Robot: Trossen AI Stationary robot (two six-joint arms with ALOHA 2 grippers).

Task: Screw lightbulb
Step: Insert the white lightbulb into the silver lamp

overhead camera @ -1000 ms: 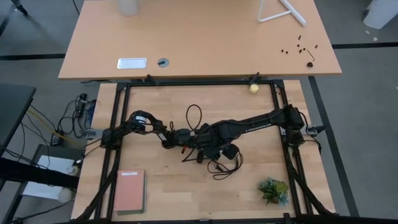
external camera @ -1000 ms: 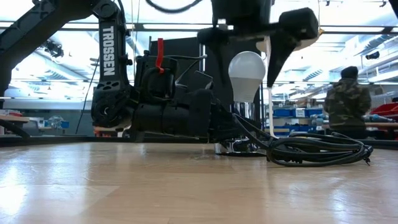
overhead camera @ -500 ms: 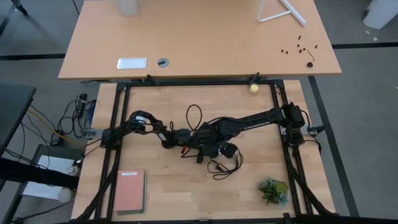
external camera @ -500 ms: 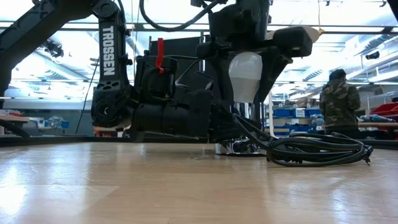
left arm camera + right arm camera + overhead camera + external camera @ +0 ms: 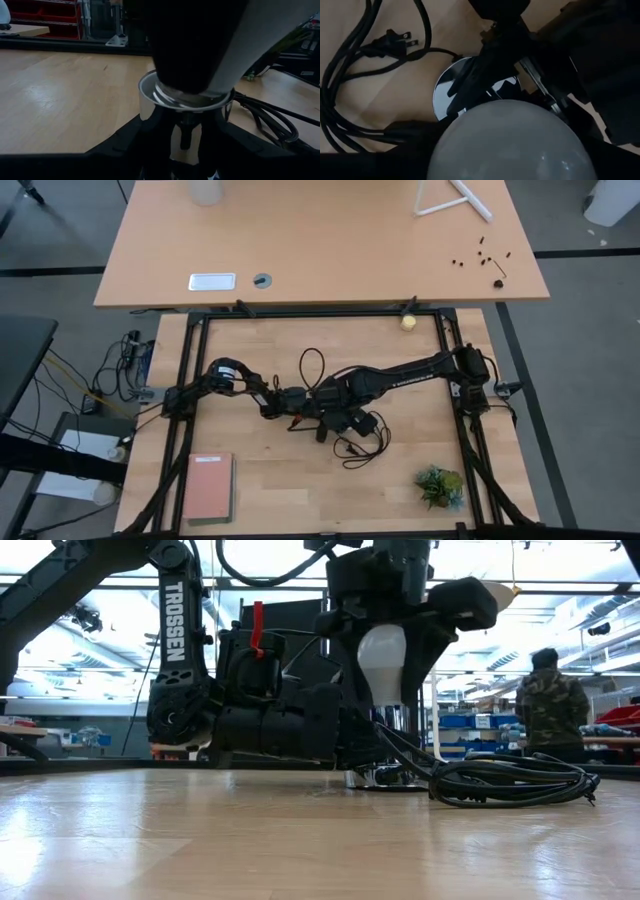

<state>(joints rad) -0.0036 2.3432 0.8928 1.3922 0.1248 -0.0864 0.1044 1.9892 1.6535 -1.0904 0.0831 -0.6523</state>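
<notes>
Frosted white pear-shaped lightbulb is seen upright, base down, directly above the round polished silver socket; its threaded metal base is entered into the socket's rim. The socket is stood on the pale wooden bench, near the bench's middle.

Right gripper is positioned over the socket, its jaws clenched on the globe of the lightbulb from both sides. Left gripper is laid low at the socket, its jaws grasping the socket's body.

A coiled black cord is laid just beside the socket. A small yellowish ball, a small green plant and a pink book are set well apart from the socket.
</notes>
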